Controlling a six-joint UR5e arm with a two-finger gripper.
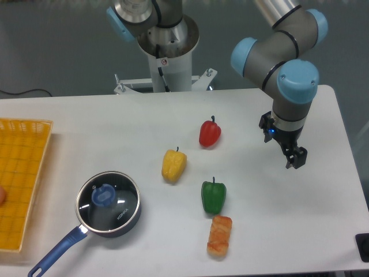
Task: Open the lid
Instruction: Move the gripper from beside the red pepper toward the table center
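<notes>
My gripper (294, 157) hangs over the right part of the tabletop (86, 115), nearer the right edge than the middle, pointing down. The fingers are apart; nothing seems to be between them.

The lid (108, 198) sits well away from me, near the front-left corner of the tabletop. It lies flat on the saucepan (133, 217), its metal rim matching the pan's rim all the way round, and its blue knob (104, 195) sits a little left of centre in the glass. The pan's blue handle (56, 253) runs toward the front edge, angled left.

Left of the pan, a yellow basket (23, 173) lies along the left edge.

Between the pan and my gripper lie the vegetables: a yellow pepper (173, 164) near the middle, a red pepper (210, 133) behind and to its right, and a green pepper (214, 196) in front of the red one. Just in front of the green pepper, near the front edge, lies an orange-brown piece of bread (219, 235), apart from it.
</notes>
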